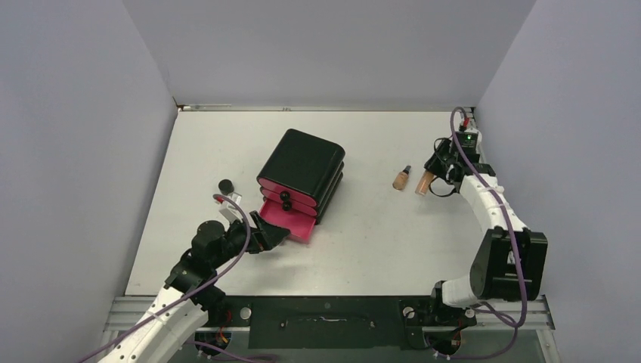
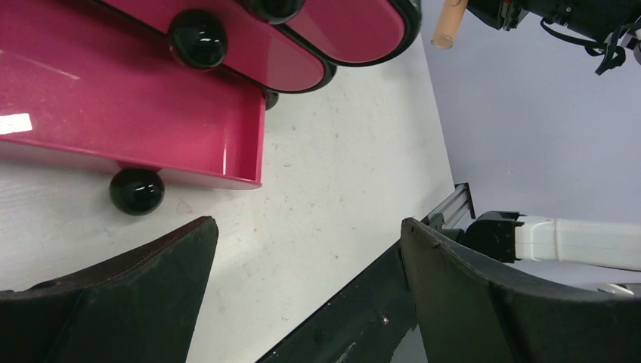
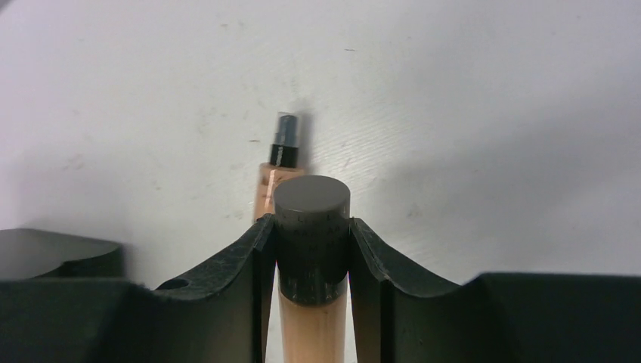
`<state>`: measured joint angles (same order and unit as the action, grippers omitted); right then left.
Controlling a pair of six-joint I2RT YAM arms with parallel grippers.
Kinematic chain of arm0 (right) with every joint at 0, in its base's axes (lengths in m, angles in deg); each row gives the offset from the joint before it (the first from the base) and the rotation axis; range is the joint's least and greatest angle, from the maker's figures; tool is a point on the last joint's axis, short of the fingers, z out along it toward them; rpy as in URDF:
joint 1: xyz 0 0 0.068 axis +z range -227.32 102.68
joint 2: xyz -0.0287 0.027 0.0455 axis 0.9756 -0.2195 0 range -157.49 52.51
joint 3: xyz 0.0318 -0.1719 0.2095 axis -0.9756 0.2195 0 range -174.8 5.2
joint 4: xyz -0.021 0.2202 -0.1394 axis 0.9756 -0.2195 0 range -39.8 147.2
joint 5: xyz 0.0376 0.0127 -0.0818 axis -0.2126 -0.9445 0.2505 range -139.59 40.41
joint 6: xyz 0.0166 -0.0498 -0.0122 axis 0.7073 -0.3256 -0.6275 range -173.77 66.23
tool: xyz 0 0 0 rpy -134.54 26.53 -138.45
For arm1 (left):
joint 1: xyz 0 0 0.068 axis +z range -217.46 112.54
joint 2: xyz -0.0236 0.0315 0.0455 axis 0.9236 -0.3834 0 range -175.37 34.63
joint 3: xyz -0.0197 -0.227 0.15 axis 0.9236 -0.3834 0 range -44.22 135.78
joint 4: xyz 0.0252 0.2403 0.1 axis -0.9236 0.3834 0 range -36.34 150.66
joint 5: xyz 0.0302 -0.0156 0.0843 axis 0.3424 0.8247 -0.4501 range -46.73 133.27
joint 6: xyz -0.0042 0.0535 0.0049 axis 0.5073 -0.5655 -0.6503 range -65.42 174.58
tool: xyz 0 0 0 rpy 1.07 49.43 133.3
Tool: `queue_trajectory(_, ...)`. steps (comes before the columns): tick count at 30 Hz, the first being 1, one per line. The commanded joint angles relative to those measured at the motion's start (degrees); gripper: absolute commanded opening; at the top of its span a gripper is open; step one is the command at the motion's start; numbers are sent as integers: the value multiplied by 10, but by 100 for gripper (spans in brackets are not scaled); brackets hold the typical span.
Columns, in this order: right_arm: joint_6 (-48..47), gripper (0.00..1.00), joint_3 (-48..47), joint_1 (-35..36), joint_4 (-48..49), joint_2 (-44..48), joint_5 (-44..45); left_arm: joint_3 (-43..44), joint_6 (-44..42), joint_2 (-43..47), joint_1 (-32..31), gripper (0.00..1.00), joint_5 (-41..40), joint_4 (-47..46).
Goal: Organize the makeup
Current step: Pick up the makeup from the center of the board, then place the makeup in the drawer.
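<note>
Out at three o'clock from the black cabinet (image 1: 302, 170), a tan dark-capped tube (image 1: 425, 184) (image 3: 311, 257) is gripped in the right tool (image 1: 433, 177) (image 3: 311, 236). The fingers are clenched on the dark cap, one pad pressed to each side, and the tan body shows below the grip in the wrist view. Taking it by the cap looks sensible to me, since that is the firm part and the tube cannot squash. It appears to be clear of the surface (image 1: 363, 249), though I cannot tell how high.

Near it at nine o'clock, not touching, a second tan bottle (image 1: 401, 179) (image 3: 269, 180) with a black pump top lies on its side, probably next to be collected.

Further toward nine o'clock, the cabinet's lowest pink drawer (image 1: 289, 220) (image 2: 128, 98) stands pulled out toward six o'clock, its round black knob (image 2: 136, 190) at the front. What shows of its floor holds no makeup, so I judge it is the place waiting for the tube, which would have to be carried across from three o'clock.

At the drawer's front, the left tool (image 1: 274, 236) (image 2: 306, 224) hangs released — its fingers are spread wide with only bare surface between them, holding and touching nothing. It seems on its way to take the tube from the right tool.

At nine o'clock from the cabinet a small black round jar (image 1: 224, 184) sits on the surface, well apart from both tools and not yet put away
</note>
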<state>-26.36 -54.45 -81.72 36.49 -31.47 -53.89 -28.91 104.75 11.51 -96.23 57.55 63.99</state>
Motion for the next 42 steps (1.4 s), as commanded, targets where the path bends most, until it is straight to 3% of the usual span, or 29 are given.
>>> queue_trajectory(1, 68, 24, 36, 9, 54, 83, -83, 48, -14, -29, 0, 87, 42, -48)
queue_trajectory(4, 109, 24, 56, 38, 66, 120, -131, 65, -19, -56, 0, 86, 61, -66)
queue_trajectory(10, 202, 24, 83, 168, 86, 180, -135, 105, -30, -94, -11, 86, 71, -79)
queue_trajectory(15, 281, 24, 118, 290, 137, 238, -63, 137, -28, -114, -57, 86, 24, -84)
queue_trajectory(20, 325, 24, 135, 390, 163, 250, -7, 164, -27, -149, -147, 86, -50, -116)
queue_trajectory(29, 385, 24, 151, 470, 198, 251, 60, 172, -17, -210, -240, 86, -136, -166)
queue_trajectory(42, 425, 24, 155, 551, 243, 227, 98, 189, -28, -254, -265, 78, -157, -180)
